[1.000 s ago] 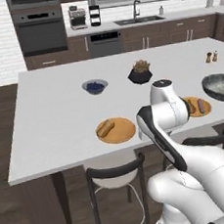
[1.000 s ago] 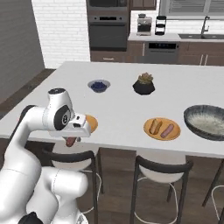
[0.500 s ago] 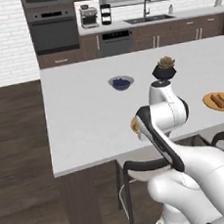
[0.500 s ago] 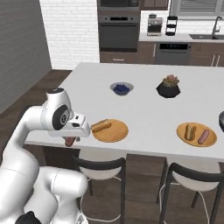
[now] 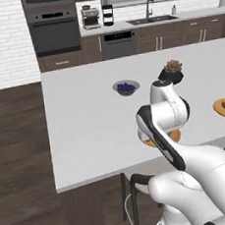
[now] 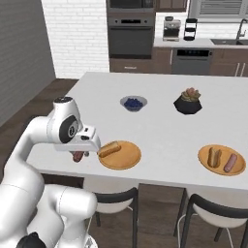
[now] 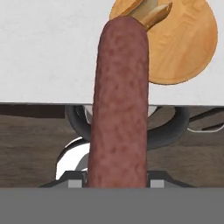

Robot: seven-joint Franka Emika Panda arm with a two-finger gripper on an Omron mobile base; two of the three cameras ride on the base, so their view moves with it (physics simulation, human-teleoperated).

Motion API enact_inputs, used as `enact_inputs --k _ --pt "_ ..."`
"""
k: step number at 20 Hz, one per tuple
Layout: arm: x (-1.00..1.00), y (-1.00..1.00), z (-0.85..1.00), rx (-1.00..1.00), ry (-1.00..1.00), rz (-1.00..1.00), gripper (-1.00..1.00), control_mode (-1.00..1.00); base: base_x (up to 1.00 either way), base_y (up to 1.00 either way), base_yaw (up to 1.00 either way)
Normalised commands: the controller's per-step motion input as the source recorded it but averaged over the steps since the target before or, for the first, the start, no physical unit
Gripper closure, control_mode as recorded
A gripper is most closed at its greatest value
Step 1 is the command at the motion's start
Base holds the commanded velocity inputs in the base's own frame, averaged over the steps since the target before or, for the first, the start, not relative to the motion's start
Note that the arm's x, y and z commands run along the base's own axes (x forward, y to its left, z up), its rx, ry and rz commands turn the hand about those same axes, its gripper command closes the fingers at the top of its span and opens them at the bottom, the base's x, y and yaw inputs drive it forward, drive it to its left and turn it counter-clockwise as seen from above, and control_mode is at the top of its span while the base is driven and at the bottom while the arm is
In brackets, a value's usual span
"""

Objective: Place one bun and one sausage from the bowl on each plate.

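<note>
Two plates (image 6: 121,156) (image 6: 222,160), two buns (image 6: 109,148) (image 6: 213,156), two sausages (image 6: 77,156) (image 6: 230,162), one berry bowl (image 6: 133,103), one succulent pot (image 6: 188,101).

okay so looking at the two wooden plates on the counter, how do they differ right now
The near plate carries just a bun, while the far plate carries a bun and a sausage side by side. The near plate sits right beside the gripper, which is shut on a sausage; the far plate lies away from the arm, nearer the succulent pot's side. Both are round, flat, orange-brown and near the counter's front edge.
</note>
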Motion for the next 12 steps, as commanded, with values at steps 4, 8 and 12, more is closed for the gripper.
enact_inputs --k 4,8,12 --pt "0.08 0.00 -0.04 0.00 0.00 -0.08 1.00 -1.00 0.24 0.13 -0.01" --pt "0.30 0.00 -0.05 0.00 0.00 -0.26 1.00 -1.00 0.00 0.00 0.00" --pt "0.68 -0.63 -0.05 0.27 0.01 -0.39 1.00 -1.00 0.00 0.00 0.00"
